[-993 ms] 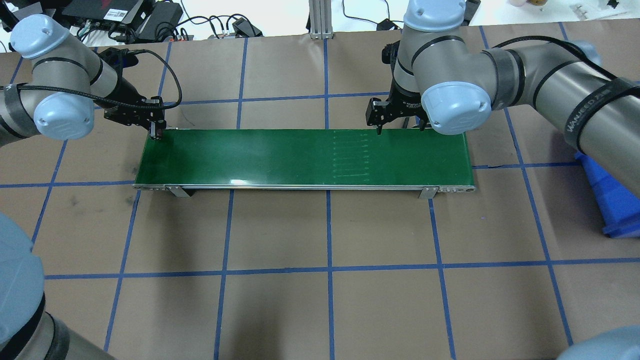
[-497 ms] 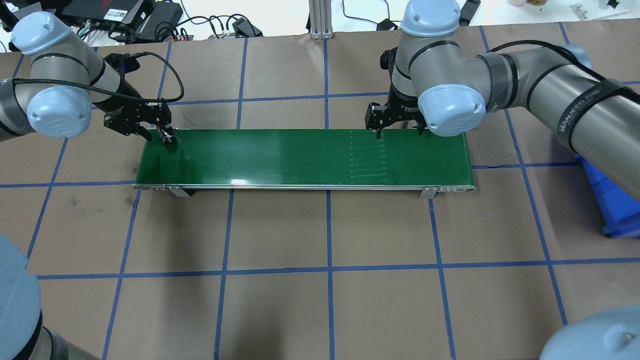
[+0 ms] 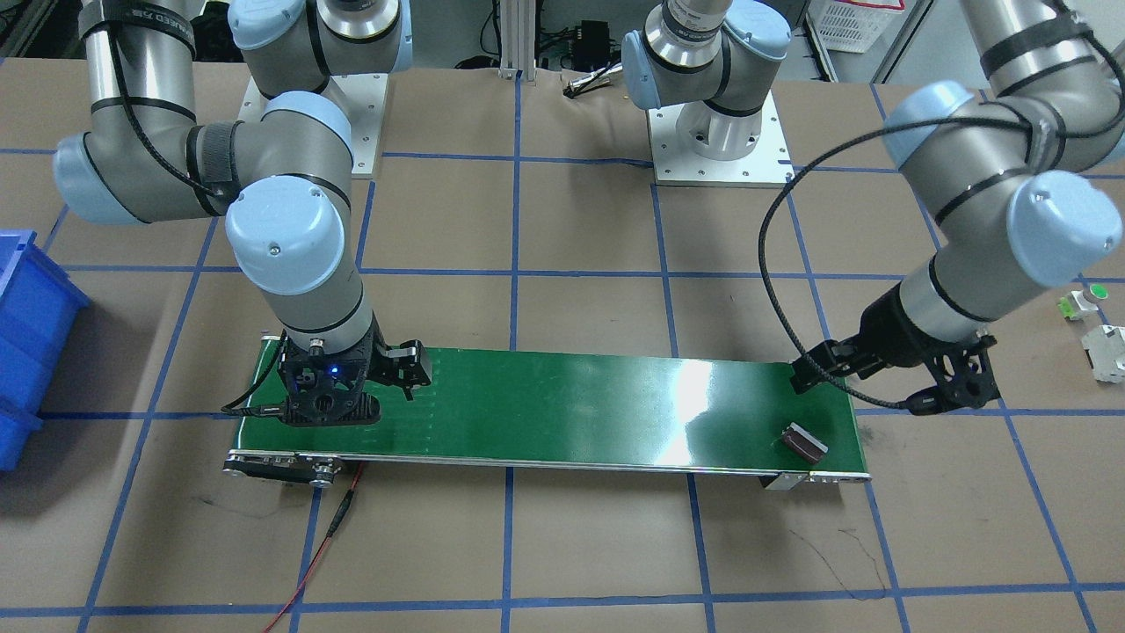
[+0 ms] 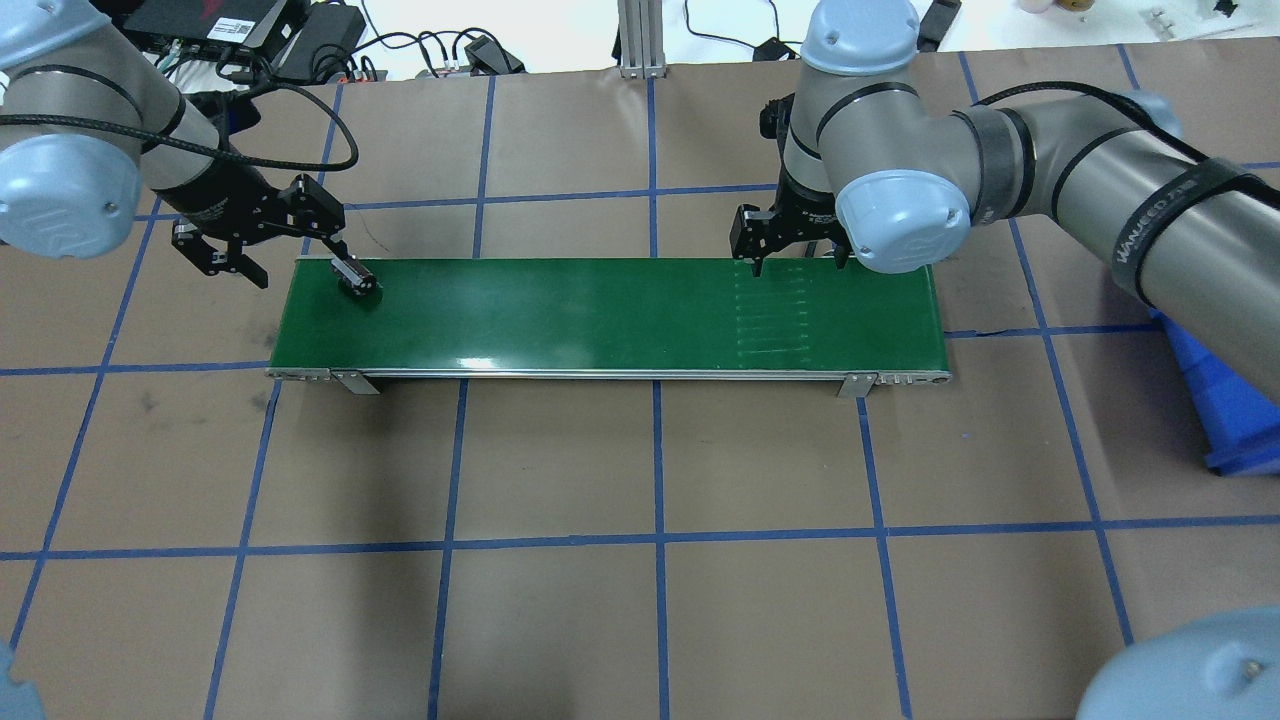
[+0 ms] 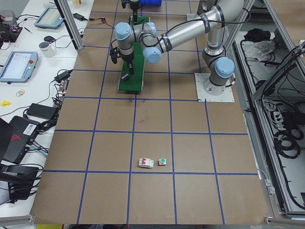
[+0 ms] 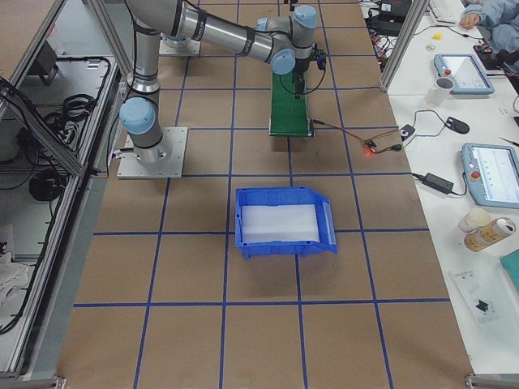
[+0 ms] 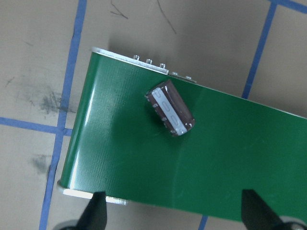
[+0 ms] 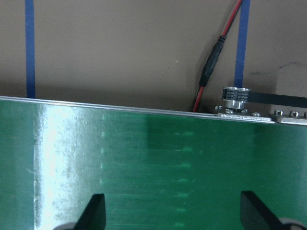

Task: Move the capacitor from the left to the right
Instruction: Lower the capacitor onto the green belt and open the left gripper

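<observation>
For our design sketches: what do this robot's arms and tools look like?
The left arm and right arm are silver-grey tubes with pale blue rounded joint caps and black rings. The left tool and right tool are black, two-fingered. A black cable loops along the left arm; a lettered black strap wraps the right.

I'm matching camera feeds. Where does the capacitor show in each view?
Exterior front-facing: capacitor at right end of green belt.
Overhead: capacitor at belt's left end.
Exterior left: too small to tell.
Exterior right: too small to tell.
Left wrist: capacitor near centre.
Right wrist: not in it.
Shared landmark: the green belt.
</observation>
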{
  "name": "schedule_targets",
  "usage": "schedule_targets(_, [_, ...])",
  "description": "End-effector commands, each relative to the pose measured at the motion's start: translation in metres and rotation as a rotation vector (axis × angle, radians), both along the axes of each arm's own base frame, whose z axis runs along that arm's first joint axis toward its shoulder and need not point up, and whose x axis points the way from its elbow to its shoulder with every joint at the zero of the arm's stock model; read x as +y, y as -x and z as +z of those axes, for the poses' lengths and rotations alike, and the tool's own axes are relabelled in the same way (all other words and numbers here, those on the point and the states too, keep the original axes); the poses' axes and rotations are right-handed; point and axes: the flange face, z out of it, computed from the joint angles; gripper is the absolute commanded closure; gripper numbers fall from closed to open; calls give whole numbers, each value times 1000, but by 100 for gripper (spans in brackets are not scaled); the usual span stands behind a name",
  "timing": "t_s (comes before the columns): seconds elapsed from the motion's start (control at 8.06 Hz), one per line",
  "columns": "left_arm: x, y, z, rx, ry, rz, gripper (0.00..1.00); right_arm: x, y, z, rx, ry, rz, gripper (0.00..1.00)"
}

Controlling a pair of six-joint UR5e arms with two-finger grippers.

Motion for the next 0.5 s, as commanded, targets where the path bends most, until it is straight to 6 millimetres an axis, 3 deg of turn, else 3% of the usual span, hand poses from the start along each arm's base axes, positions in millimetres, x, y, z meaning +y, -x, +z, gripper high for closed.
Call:
schedule_targets(0.0, [42,17,67,-38,7,2,0,1,0,-2,3,-4,1,0])
schedule_targets(0.37, [47,14,80,-46,28,8,0,1,0,-6,3,-15,0,0])
